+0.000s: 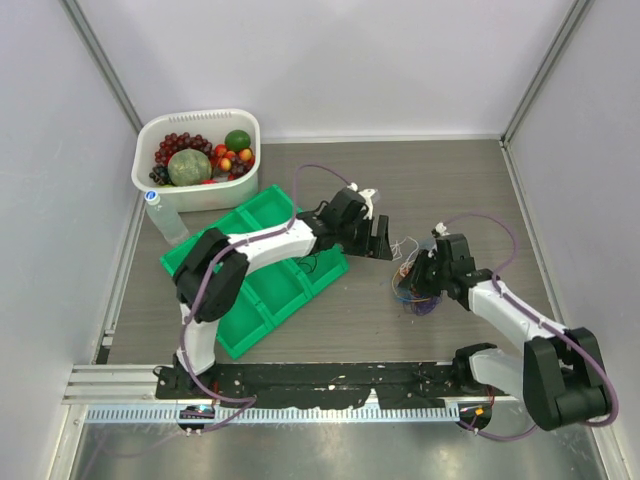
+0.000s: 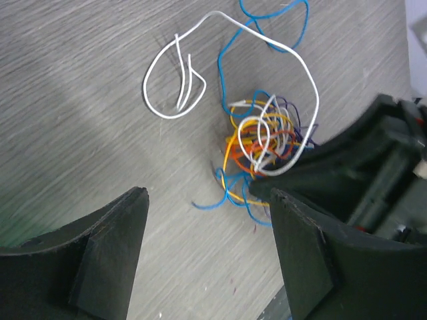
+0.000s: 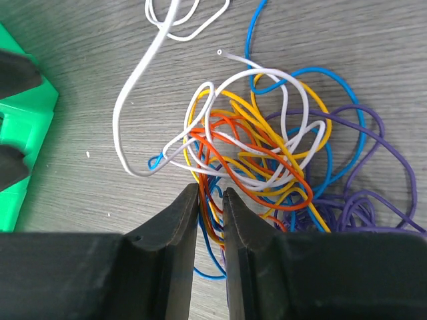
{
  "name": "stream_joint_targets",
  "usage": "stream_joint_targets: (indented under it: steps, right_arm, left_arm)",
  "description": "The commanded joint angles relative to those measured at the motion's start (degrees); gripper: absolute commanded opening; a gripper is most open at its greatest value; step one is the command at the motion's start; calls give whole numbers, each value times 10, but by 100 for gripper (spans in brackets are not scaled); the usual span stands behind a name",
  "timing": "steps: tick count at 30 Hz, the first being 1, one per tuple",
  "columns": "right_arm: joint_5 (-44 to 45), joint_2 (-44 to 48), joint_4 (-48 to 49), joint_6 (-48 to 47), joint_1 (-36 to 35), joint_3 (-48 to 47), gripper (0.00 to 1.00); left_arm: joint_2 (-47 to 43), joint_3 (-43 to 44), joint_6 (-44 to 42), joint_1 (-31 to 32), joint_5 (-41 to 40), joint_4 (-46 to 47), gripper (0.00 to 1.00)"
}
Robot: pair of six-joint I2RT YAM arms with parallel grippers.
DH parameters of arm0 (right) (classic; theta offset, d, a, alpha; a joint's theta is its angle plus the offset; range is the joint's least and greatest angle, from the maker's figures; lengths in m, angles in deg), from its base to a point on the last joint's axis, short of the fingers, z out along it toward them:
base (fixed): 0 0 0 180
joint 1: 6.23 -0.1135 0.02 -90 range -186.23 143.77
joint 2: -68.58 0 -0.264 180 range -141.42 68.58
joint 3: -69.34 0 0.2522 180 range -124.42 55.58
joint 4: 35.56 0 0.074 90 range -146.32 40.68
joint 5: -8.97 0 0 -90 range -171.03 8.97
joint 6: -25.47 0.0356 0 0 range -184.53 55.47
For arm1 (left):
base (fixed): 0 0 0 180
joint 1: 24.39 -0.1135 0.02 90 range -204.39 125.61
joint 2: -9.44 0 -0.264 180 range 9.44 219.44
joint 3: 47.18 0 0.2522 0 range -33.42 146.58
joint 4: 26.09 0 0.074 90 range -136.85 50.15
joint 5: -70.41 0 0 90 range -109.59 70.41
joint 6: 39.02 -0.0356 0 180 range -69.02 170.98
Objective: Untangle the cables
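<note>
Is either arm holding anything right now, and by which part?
Right end effector pinches blue and orange strands at the edge of the tangle of thin coloured wires; left end effector open, empty.

Left gripper: two black fingers at the bottom of the frame, spread wide, with bare table between them and nothing held.
Table: grey wood-grain, with a blurred green tinge in the lower left corner.
Cables: a knot of orange, yellow, white, blue and purple strands, right of centre, just above the right-hand finger.
White wire: a loop lying out to the upper left; its strand arcs over the top and down into the knot.
Blue wire: runs down the knot's left side, with loose ends trailing below.
Right gripper: black, entering from the right edge, tip at the knot's lower edge — its jaws can't be made out here.
</note>
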Motion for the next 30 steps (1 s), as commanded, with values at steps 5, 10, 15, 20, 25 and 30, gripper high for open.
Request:
stream_joint_targets:
  steps: [5,10,15,20,25,30]
  right_arm:
    - [30,72,-15,32,-1,7,26]
    - [36,81,-25,30,-1,2,27]
    - [38,80,-22,29,-1,1,27]
    - [48,79,-23,30,-1,-1,27]
    - [109,89,-42,30,-1,-17,40]
    - [140,74,-43,45,-1,-17,50]
  left_arm:
    - [103,104,48,3,-29,23,67]
    - [145,142,45,9,-48,20,69]
    - [186,204,12,25,-86,-9,62]
    - [228,263,-6,38,-102,-44,46]
    - [212,274,-39,39,-113,-83,0]
    - [98,224,-89,39,-117,-80,0]
